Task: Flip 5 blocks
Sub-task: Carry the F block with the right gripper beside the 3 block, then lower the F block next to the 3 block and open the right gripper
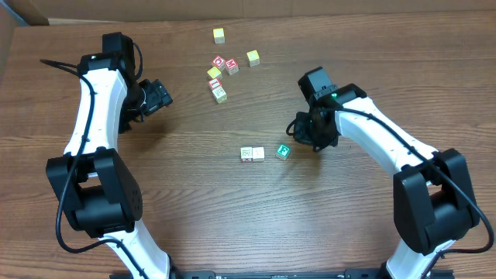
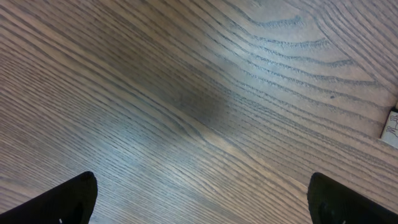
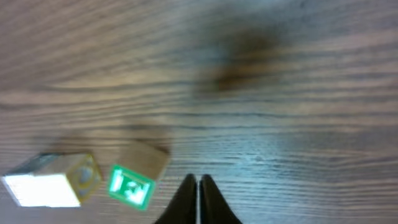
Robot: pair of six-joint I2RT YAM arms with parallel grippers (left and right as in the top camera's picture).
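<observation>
The green-faced block point(image 1: 283, 151) lies near the table's middle, with two pale blocks point(image 1: 246, 153) point(image 1: 258, 153) touching each other just left of it. A red-and-white block point(image 1: 216, 84) and another pale block point(image 1: 221, 94) sit in the far cluster. My right gripper point(image 1: 297, 133) is shut and empty, just right of the green block. In the right wrist view its tips point(image 3: 198, 199) are pressed together beside the green block point(image 3: 132, 185), with a pale block point(image 3: 53, 180) further left. My left gripper point(image 1: 159, 97) is open over bare wood, its fingers point(image 2: 68, 199) spread wide.
Yellow cubes point(image 1: 219, 35) point(image 1: 253, 57) point(image 1: 214, 73) and two red-faced cubes point(image 1: 219, 63) point(image 1: 232, 68) lie at the far middle of the table. A pale block's edge point(image 2: 392, 127) shows at the right border of the left wrist view.
</observation>
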